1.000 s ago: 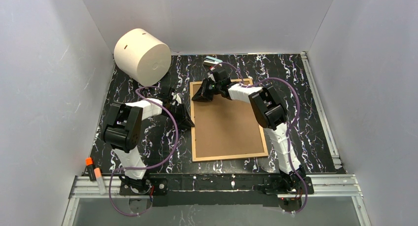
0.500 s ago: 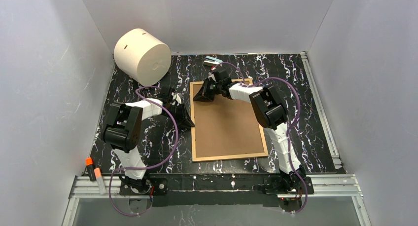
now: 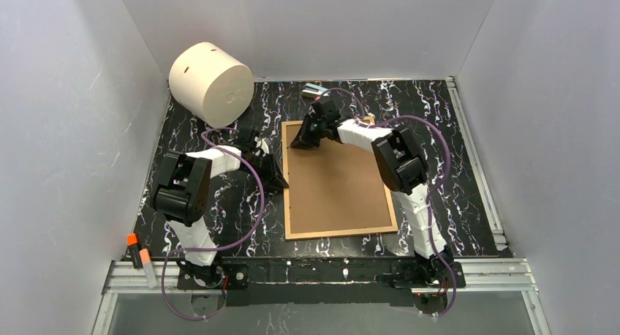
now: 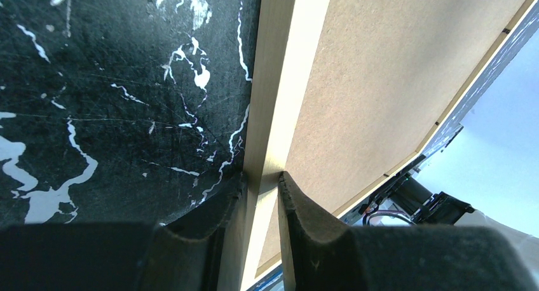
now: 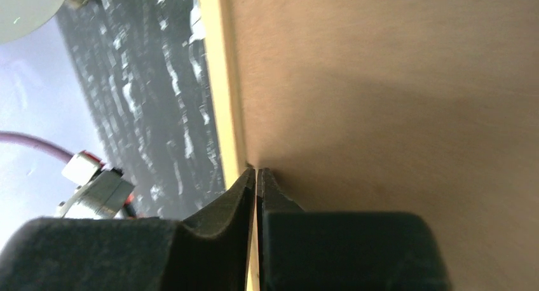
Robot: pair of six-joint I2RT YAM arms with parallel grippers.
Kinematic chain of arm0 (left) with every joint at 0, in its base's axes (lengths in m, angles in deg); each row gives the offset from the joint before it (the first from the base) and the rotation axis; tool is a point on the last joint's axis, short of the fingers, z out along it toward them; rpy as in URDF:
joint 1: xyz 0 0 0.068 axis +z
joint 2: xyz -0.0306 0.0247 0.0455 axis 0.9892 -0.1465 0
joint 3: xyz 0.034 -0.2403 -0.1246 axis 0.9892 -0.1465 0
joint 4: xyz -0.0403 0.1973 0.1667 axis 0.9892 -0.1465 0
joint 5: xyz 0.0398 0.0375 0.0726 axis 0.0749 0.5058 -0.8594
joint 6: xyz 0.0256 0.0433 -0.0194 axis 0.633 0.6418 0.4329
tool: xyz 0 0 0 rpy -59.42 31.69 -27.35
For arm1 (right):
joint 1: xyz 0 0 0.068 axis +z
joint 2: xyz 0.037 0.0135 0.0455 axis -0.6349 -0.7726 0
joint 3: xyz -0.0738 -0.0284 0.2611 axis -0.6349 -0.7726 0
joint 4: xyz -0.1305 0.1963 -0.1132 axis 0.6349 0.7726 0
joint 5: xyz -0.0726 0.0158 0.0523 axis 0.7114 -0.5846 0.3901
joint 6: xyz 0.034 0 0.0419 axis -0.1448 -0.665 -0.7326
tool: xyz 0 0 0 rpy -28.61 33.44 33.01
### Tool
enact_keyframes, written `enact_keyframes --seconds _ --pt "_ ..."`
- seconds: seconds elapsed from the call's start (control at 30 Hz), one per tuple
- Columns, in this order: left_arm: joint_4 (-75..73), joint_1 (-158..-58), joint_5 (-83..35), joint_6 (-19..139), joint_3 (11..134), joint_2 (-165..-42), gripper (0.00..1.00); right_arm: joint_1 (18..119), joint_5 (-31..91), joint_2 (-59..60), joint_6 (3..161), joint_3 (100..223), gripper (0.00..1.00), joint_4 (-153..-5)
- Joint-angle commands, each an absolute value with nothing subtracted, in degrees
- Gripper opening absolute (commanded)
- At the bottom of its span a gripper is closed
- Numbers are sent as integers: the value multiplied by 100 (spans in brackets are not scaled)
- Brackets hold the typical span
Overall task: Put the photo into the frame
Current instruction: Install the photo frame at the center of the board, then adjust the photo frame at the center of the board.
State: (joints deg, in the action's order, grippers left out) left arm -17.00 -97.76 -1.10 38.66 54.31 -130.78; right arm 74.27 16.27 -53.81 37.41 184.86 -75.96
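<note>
The frame (image 3: pixel 340 185) lies flat on the black marbled table with its brown fibreboard back (image 4: pixel 381 68) facing up. My left gripper (image 3: pixel 276 175) is at the frame's left side. In the left wrist view this gripper (image 4: pixel 262 180) is shut on the light wood edge (image 4: pixel 279 81), one finger on each side of it. My right gripper (image 3: pixel 301 139) is over the frame's far left corner. Its jaws (image 5: pixel 256 171) are shut, with the tips against the brown back (image 5: pixel 381 81) just inside the wood edge (image 5: pixel 229 81). The photo is out of view.
A big cream cylinder (image 3: pixel 210 83) lies at the far left of the table. A small grey and teal object (image 3: pixel 315 91) sits just beyond the frame's far edge. Two markers (image 3: pixel 139 253) rest on the near left rail. White walls enclose three sides.
My right wrist has edged slightly toward the frame's far edge. The left arm and the frame have not moved.
</note>
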Motion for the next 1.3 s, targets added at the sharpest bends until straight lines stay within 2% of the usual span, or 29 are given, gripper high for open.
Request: enact_keyframes --seconds 0.0,0.13,0.3,0.5,0.6,0.73,1.0,1.27 --pt "-1972 -9758 -1972 4239 5193 -13617 18 7100 3178 -4784 4425 18365 16 -6285" --pt "-1959 -9740 -1913 4232 5323 -13542 22 6756 3225 -3574 4611 17700 22 -6096" --pt "-1910 -9726 -1851 4284 5532 -13492 32 6115 3590 -2431 4846 16522 31 -5464" --pt "-1947 -9727 -1804 4453 5809 -13561 40 5529 4259 -1752 5220 15432 62 -4947" --pt "-2050 -9724 -1801 4576 5947 -13662 43 5361 3932 -1766 5466 15239 70 -4790" --pt "-2045 -9724 -1677 4702 6079 -13781 47 5291 3524 -1711 5688 14888 75 -4819" --pt "-1849 -9724 -808 4640 6584 -14354 51 5278 2332 -1331 5681 14227 75 -4923" --pt "-1608 -9907 -478 4377 7196 -14706 52 5411 1227 96 4812 12960 73 -5199"
